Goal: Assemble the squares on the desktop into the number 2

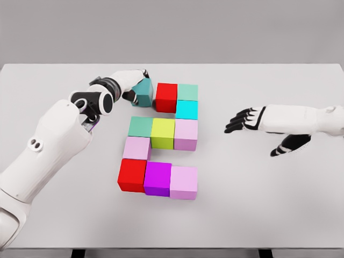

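Squares of many colours sit near the middle of the white worktop point(258, 215), packed edge to edge into a shape that already reads almost as a 2. The top row holds a red block point(166, 97) and a pale green block point(187, 92), with a cyan block point(186, 109) directly under the green one. The middle row runs sea-green point(140, 127), yellow-green point(163, 133) and pink point(186, 134). Below the sea-green one sits a pale pink block point(136, 148), and the bottom row runs red point(131, 174), magenta point(157, 178) and pale pink point(184, 182).

One more teal block point(143, 92) is at the left end of the top row, tilted and close against the red block; I cannot tell whether it rests flat on the worktop or is lifted off it. The left hand point(129, 86) covers much of it. Its fingers are mostly hidden behind the wrist and the block itself, though they seem closed around the teal block from the far-left side. The left arm reaches in from the worktop's near-left corner, its forearm hiding a patch of surface.

The right hand point(252, 121) hovers over the right half of the worktop, well apart from the blocks, dark fingers point(236, 119) spread and holding nothing. Its arm is cut off at the right edge, and the thumb points toward the near edge.
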Robot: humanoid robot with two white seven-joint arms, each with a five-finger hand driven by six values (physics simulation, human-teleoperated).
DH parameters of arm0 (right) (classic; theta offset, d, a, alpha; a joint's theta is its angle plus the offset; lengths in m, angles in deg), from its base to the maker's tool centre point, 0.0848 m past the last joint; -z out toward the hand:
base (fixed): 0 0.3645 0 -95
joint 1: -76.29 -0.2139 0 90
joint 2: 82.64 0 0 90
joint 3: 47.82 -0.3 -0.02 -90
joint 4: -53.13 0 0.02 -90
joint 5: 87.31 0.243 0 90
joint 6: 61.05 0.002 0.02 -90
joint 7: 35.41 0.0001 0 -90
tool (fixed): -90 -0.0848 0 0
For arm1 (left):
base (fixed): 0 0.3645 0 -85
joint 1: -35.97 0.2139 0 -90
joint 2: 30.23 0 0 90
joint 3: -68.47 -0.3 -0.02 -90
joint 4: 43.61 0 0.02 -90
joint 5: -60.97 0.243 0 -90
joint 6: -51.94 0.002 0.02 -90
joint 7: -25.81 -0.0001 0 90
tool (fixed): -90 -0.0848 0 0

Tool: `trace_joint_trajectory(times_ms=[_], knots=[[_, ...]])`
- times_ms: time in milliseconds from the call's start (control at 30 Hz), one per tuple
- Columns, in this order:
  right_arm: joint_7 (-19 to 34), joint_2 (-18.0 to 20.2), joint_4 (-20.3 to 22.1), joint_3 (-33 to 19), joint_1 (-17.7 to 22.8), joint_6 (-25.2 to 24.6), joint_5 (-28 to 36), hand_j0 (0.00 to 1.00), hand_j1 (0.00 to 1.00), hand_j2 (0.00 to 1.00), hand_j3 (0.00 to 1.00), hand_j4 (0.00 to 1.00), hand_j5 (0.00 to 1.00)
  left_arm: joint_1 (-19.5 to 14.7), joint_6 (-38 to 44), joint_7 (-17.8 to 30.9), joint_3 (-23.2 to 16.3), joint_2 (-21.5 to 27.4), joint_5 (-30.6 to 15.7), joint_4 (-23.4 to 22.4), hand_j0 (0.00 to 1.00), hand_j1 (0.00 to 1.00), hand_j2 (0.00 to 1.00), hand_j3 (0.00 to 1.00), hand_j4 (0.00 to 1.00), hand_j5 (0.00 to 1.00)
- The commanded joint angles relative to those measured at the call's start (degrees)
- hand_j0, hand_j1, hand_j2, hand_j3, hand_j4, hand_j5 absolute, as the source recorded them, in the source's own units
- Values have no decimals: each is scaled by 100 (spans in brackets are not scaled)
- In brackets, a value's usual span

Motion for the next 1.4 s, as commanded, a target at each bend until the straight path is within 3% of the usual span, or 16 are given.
trace_joint_trajectory(times_ms=[0, 133, 233, 300, 367, 400, 467, 500, 667, 1200, 1367], knots=[[-2, 41, -30, -556, 0, -15, 283, 100, 100, 100, 100, 100, 100, 0, -14, -8, -17, -16, 17, 2, 40, 40, 40, 40, 40, 40], [-2, 349, -197, -925, 79, -15, 318, 100, 100, 100, 100, 100, 100, 0, -23, -8, -17, -33, 17, 2, 41, 41, 41, 41, 41, 41], [-2, 296, -759, -925, 167, -15, 275, 100, 100, 100, 100, 100, 100, 0, -23, -8, -17, -33, 17, -7, 42, 42, 42, 42, 42, 42], [-2, 287, -830, -925, 220, -15, -6, 100, 100, 100, 100, 100, 100, -9, -23, -8, -17, -33, 17, -7, 42, 42, 42, 42, 42, 42], [-2, 121, -918, -1066, 430, -15, -7, 100, 100, 100, 100, 100, 100, -9, -23, -8, -17, -33, 17, -7, 42, 42, 42, 42, 42, 42], [-2, -116, -1058, -1294, 755, -15, 133, 100, 100, 100, 100, 100, 100, -9, -23, -8, -17, -33, 17, -7, 42, 42, 42, 42, 42, 42], [-2, -565, -1093, -2207, 1273, -15, 134, 100, 100, 100, 100, 100, 100, -9, -23, -8, -17, -33, 17, -7, 44, 44, 44, 44, 44, 44], [-2, -574, -1102, -2296, 1450, -15, 134, 100, 100, 100, 100, 100, 100, -9, -32, -8, -17, -42, 17, -7, 45, 45, 45, 45, 45, 45], [-2, -548, -1129, -2200, 1477, -15, 107, 100, 100, 100, 100, 100, 100, -9, -23, -8, -17, -68, 17, -7, 57, 57, 57, 57, 57, 57], [-2, -627, -1173, -2033, 1415, -15, 55, 100, 100, 100, 100, 100, 100, -9, -23, -8, -17, -77, 17, -7, 61, 61, 61, 61, 61, 61], [-2, -609, -1208, -1971, 1380, -15, 46, 100, 100, 100, 100, 100, 100, -9, -32, -8, -17, -77, 17, -7, 66, 66, 66, 66, 66, 66]])
